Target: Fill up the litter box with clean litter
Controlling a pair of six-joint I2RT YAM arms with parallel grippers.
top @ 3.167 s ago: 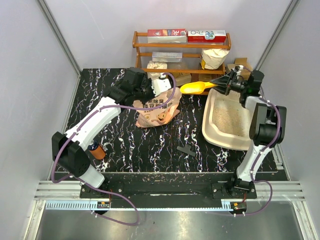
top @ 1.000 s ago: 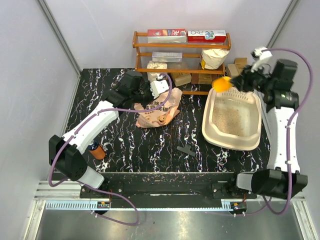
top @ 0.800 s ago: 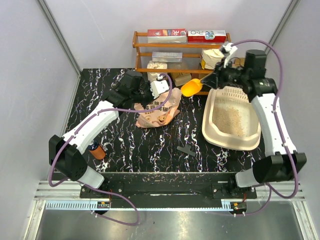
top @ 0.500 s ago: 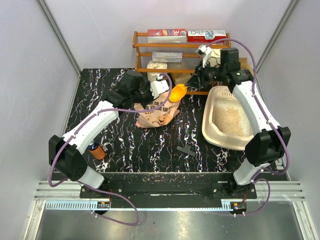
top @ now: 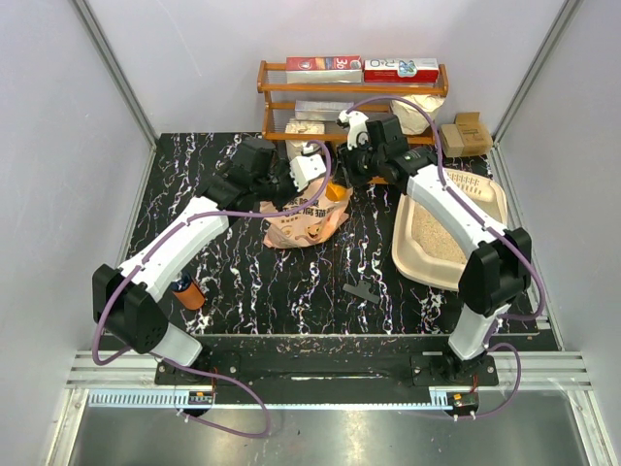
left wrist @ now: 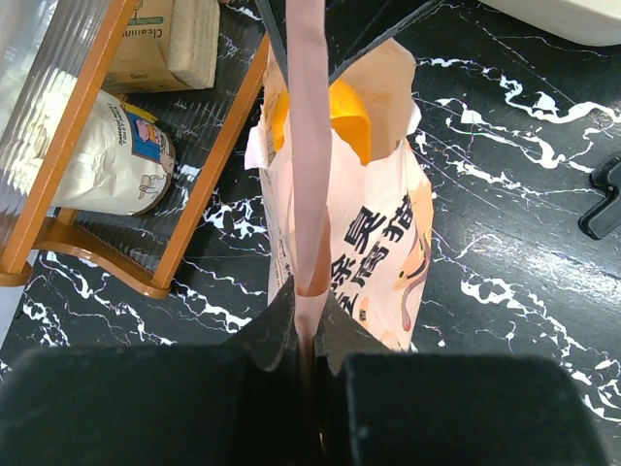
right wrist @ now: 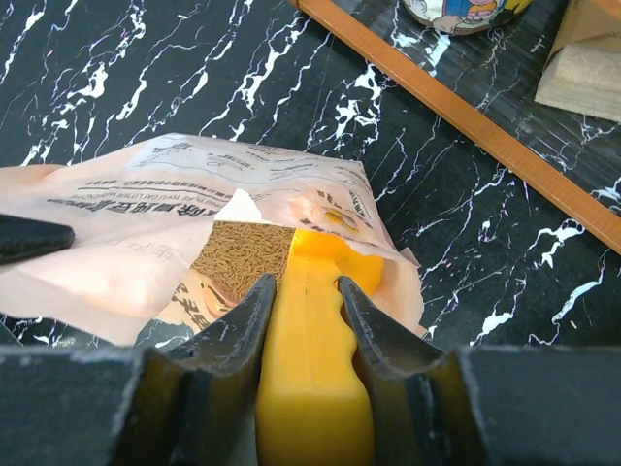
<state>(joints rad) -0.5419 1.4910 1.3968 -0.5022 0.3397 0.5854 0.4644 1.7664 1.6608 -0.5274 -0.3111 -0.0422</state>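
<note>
The pink-orange bag [top: 303,218] stands on the black marbled table with its mouth held open. My left gripper [top: 316,187] [left wrist: 309,291] is shut on the bag's upper edge [left wrist: 309,146]. My right gripper [top: 349,177] [right wrist: 306,283] is shut on the handle of a yellow scoop [right wrist: 312,379]. The scoop head [left wrist: 347,115] sits inside the bag's mouth, next to tan clean litter [right wrist: 243,254]. The cream litter box [top: 411,254] lies to the right, with a layer of litter [top: 435,238] in it.
A wooden shelf rack [top: 349,89] with boxes and white sacks [left wrist: 97,165] stands just behind the bag. A small black part [top: 362,291] lies near the table's front. An orange-brown container [top: 190,293] stands by the left arm. A cardboard box [top: 464,136] sits at the back right.
My right arm has swung the yellow scoop leftward from above the litter box and lowered its head into the bag's mouth. The left gripper has kept its hold on the bag.
</note>
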